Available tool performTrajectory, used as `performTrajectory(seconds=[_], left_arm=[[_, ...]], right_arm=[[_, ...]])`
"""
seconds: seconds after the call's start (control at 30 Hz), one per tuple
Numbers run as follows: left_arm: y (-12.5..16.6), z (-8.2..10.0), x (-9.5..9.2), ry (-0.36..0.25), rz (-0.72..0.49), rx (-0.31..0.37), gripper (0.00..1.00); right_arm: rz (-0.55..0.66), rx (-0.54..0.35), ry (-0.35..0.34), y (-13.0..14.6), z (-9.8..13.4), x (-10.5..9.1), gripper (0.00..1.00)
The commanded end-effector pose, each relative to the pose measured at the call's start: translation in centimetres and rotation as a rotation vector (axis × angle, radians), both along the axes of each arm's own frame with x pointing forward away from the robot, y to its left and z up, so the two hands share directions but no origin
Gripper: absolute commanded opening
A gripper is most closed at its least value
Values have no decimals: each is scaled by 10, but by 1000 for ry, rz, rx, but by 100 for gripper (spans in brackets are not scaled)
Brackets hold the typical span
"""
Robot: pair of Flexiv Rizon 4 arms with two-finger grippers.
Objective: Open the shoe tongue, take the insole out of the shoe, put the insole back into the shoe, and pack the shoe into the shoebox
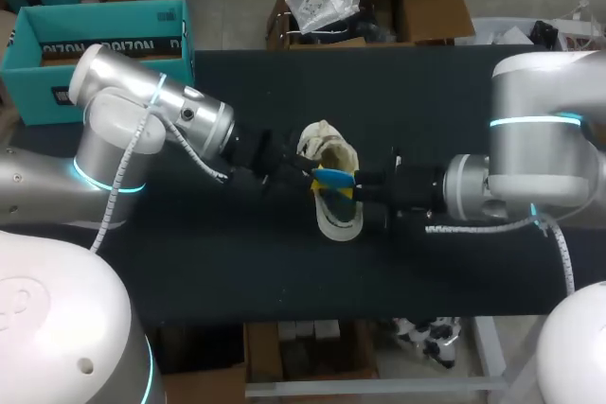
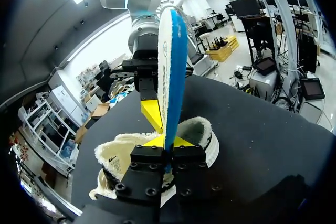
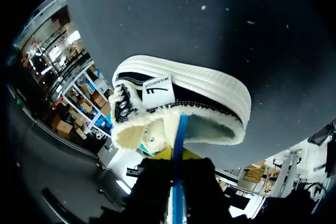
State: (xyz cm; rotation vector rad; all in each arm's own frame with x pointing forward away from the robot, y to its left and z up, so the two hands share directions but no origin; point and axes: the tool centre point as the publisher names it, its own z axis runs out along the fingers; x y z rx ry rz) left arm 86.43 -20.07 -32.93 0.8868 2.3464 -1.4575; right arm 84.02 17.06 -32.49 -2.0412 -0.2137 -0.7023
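Left claw (image 2: 168, 141) and right claw (image 3: 177, 155), both clamped on one blue insole (image 1: 333, 177), at one fleecy shoe (image 1: 339, 222) mouth

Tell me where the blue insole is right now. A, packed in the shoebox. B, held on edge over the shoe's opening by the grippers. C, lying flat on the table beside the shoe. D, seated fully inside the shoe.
B: the insole stands on edge over the shoe, pinched by the left gripper and the right gripper.
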Motion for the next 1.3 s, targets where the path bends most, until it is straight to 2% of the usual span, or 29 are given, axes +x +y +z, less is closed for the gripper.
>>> performTrajectory(seconds=[0.03,0.2,0.3,1.03,1.27,1.3], left_arm=[[-6,0,-4,-12,14,-3,0],[-4,-1,-4,-19,34,-12,0],[-4,-4,-3,-3,54,-10,0],[-4,-4,-3,-3,54,-10,0],[-4,-4,-3,-4,42,-23,0],[-4,-3,-4,-24,37,-29,0]], right_arm=[[35,-9,-3,0,7,4,0],[88,-6,-13,-1,5,13,0],[137,15,-12,-1,2,17,0],[137,15,-12,-1,2,17,0],[143,-15,-40,-3,5,15,0],[140,-23,-44,-3,7,13,0]])
